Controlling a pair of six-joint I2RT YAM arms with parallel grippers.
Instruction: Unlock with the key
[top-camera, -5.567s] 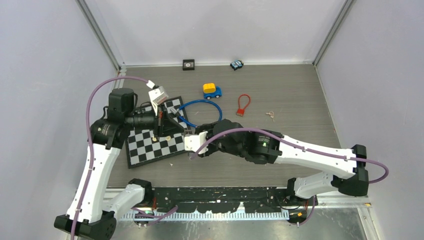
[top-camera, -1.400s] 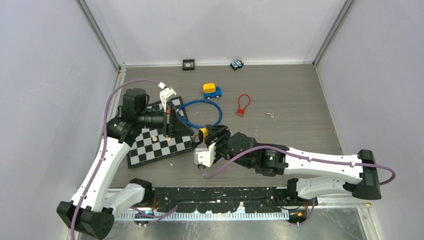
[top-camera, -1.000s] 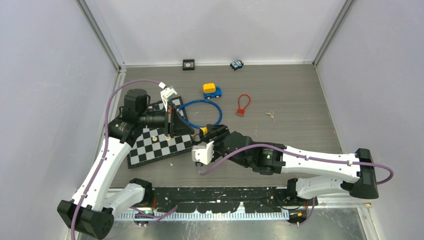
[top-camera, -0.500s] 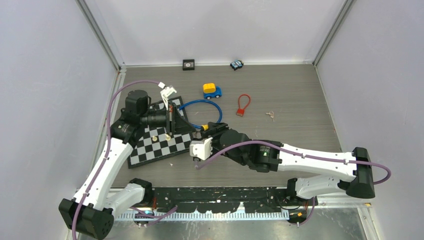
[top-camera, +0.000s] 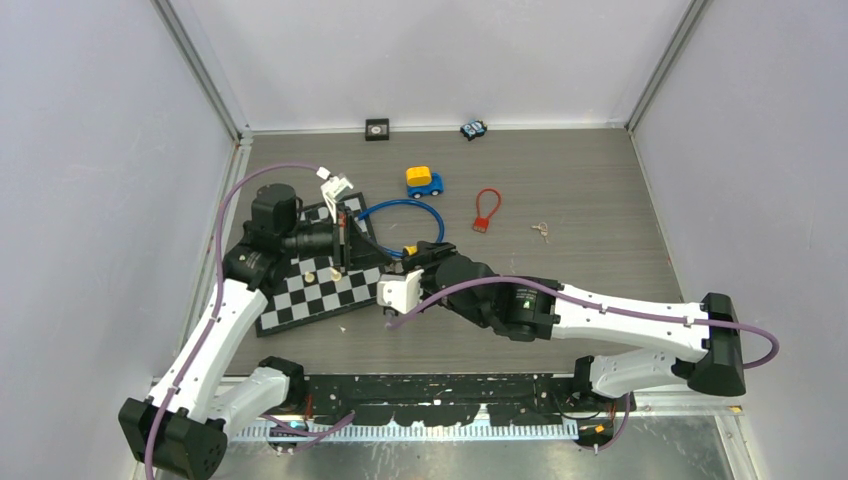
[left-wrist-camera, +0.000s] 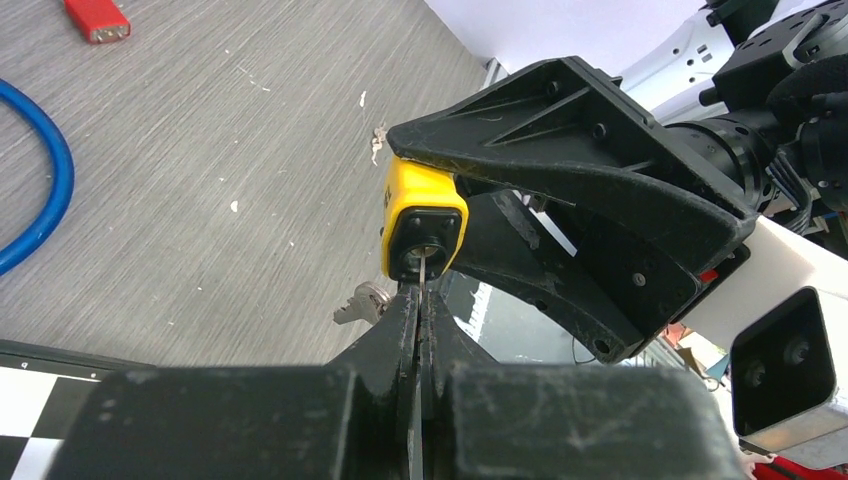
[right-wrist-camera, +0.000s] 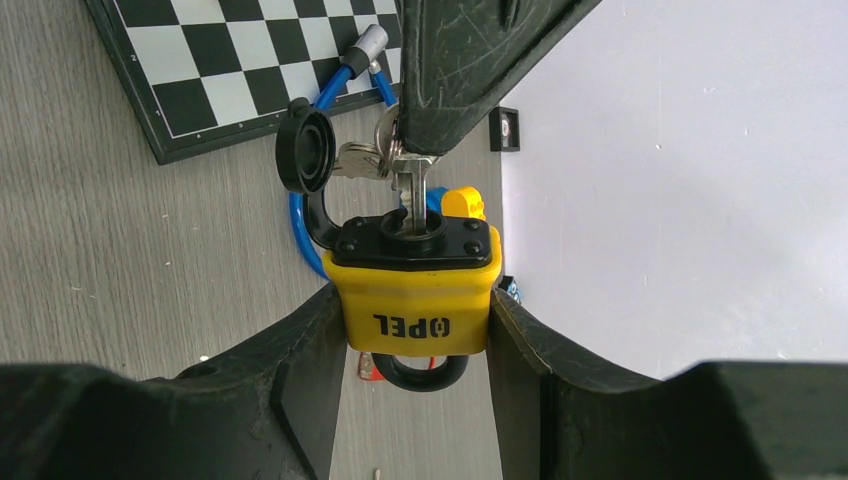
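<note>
A yellow padlock (right-wrist-camera: 415, 290) marked OPEL is clamped between the fingers of my right gripper (right-wrist-camera: 415, 335), with its black shackle pointing toward the wrist. My left gripper (left-wrist-camera: 420, 300) is shut on a silver key (right-wrist-camera: 410, 195) whose blade sits in the padlock's keyhole (left-wrist-camera: 425, 250). A spare key (left-wrist-camera: 365, 300) hangs off the same ring. The keyhole's black dust cap (right-wrist-camera: 305, 150) is flipped open to the side. In the top view the two grippers meet at the padlock (top-camera: 408, 251), just right of the chessboard.
A chessboard (top-camera: 300, 290) lies under the left arm. A blue cable loop (top-camera: 400, 215), a yellow-and-blue toy car (top-camera: 423, 181), a red cable lock (top-camera: 486, 210) and small loose keys (top-camera: 541, 230) lie behind. A black square (top-camera: 377, 128) and a small toy (top-camera: 473, 129) sit by the back wall.
My right arm has shifted the padlock only slightly at the left gripper's tip. The key now sits in the keyhole. The left gripper has shifted only slightly.
</note>
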